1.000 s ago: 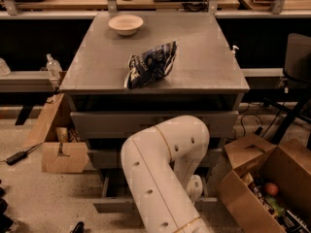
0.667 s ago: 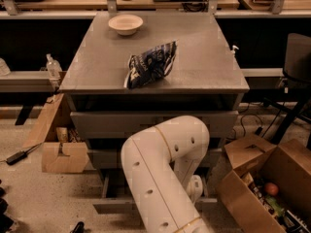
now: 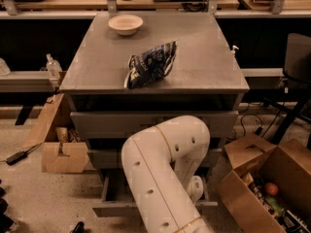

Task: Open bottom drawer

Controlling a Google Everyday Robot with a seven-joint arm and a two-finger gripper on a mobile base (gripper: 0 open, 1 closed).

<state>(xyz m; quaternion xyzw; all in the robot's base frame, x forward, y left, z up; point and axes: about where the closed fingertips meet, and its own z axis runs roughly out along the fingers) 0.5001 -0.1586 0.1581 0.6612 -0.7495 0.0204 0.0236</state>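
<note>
Nearest the camera, the white robot arm point(image 3: 155, 178) rises from the lower edge, bends like an elbow and turns back down in front of the cabinet. Its gripper point(image 3: 195, 190) sits at the low end of that bend, right at the bottom drawer point(image 3: 111, 208) and mostly hidden behind the arm; whether it is parted, closed or clamped on anything cannot be told.

The bottom drawer stands pulled out from the grey cabinet, its front forward of the two fronts above it. A dark strip of its tray shows on the left, while the arm covers its middle.

Above it are the middle drawer front point(image 3: 99, 158) and the top drawer front point(image 3: 116, 124), both shut. On the cabinet top point(image 3: 204, 67) a dark blue snack bag point(image 3: 150, 64) lies near the centre, and a pale bowl point(image 3: 125, 24) stands further back
</note>
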